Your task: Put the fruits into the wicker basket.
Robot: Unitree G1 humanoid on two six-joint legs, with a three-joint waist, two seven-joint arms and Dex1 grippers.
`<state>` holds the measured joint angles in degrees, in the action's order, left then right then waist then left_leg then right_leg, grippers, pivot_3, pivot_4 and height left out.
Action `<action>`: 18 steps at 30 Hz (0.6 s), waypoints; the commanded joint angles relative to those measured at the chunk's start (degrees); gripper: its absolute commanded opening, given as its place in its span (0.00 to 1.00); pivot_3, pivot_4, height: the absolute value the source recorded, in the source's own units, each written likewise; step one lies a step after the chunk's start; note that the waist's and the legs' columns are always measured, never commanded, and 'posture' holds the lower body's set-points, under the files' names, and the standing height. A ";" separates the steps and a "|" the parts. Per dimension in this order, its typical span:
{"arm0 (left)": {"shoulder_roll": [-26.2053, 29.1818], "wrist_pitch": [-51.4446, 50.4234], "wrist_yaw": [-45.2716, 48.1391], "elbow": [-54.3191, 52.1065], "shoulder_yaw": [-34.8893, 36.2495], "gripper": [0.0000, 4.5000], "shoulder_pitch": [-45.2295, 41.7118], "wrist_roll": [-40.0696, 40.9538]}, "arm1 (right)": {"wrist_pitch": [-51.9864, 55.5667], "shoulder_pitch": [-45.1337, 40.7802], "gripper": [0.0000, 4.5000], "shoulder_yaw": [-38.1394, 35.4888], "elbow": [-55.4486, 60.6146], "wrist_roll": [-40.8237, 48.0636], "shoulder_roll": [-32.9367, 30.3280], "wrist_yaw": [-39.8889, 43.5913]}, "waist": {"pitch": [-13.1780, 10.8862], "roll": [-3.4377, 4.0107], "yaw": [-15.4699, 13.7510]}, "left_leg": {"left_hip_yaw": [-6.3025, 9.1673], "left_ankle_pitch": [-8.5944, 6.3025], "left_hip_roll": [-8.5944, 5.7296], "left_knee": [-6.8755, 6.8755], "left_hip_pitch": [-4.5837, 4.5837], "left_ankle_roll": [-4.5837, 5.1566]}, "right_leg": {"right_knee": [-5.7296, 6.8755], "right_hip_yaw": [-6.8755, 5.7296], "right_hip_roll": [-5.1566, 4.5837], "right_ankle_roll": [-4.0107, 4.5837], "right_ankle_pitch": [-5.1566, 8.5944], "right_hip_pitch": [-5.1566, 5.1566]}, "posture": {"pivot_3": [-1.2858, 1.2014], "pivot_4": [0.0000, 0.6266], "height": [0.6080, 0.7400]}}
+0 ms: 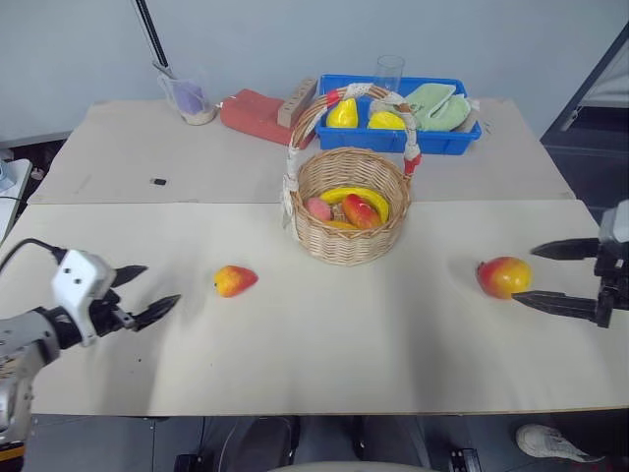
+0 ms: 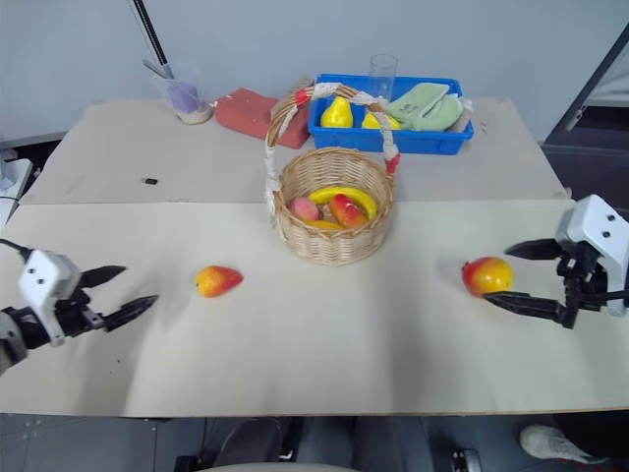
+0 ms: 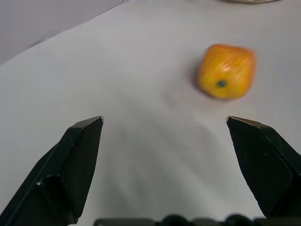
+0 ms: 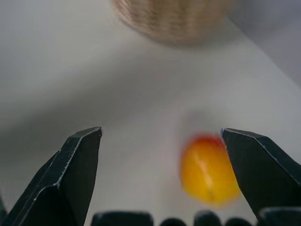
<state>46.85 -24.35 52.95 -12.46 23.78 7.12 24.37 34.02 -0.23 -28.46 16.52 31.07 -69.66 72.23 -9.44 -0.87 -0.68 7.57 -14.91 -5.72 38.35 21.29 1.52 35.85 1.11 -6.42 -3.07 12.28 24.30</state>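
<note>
Two fruits lie apart, so I aim the empty, wide-open left gripper [image 1: 142,293] at the small fruit [image 1: 235,280] and the right gripper [image 1: 550,276], likewise spread, at the larger fruit [image 1: 503,276], either side of the wicker basket [image 1: 350,211].

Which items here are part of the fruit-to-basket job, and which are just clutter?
Job:
- small pointed fruit, on the table
- larger round fruit, on the table
- wicker basket
- left gripper and right gripper, both open

Clutter:
- blue tray with yellow pears
- glass
- red block
- cup with scoop
</note>
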 commanded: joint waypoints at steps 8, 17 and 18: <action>-4.46 3.32 -1.78 5.64 -13.66 1.00 -11.08 -4.52 | 8.10 -12.17 0.99 6.68 11.46 11.63 -0.30 -3.37 | 0.00 -0.01 -0.07 | -0.01 0.00 -0.01 0.01 0.02 0.01 | -0.01 -0.03 0.00 0.01 -0.01 0.02 | 0.52 0.24 1.00; -11.21 10.34 -2.32 17.12 -21.60 1.00 -19.81 -9.48 | 9.66 -17.24 0.99 10.39 13.44 15.17 1.52 -5.81 | 0.00 -0.05 -0.12 | -0.01 -0.02 -0.02 0.01 0.08 0.05 | -0.01 -0.03 -0.01 0.02 -0.03 0.08 | 0.52 0.24 1.00; -11.53 10.64 -2.30 17.71 -21.78 1.00 -20.25 -9.53 | 9.71 -17.29 0.99 10.40 13.48 15.30 1.55 -5.91 | 0.00 -0.05 -0.12 | -0.01 -0.02 -0.02 0.01 0.09 0.04 | -0.01 -0.03 -0.01 0.01 -0.03 0.09 | 0.52 0.24 1.00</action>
<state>35.55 -15.03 50.70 5.02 2.03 -12.35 15.28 43.61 -16.81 -16.80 29.17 45.51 -67.98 66.74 -9.44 -0.92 -0.80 7.57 -14.93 -5.75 38.36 21.38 1.57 35.85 1.08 -6.44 -3.06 12.25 24.39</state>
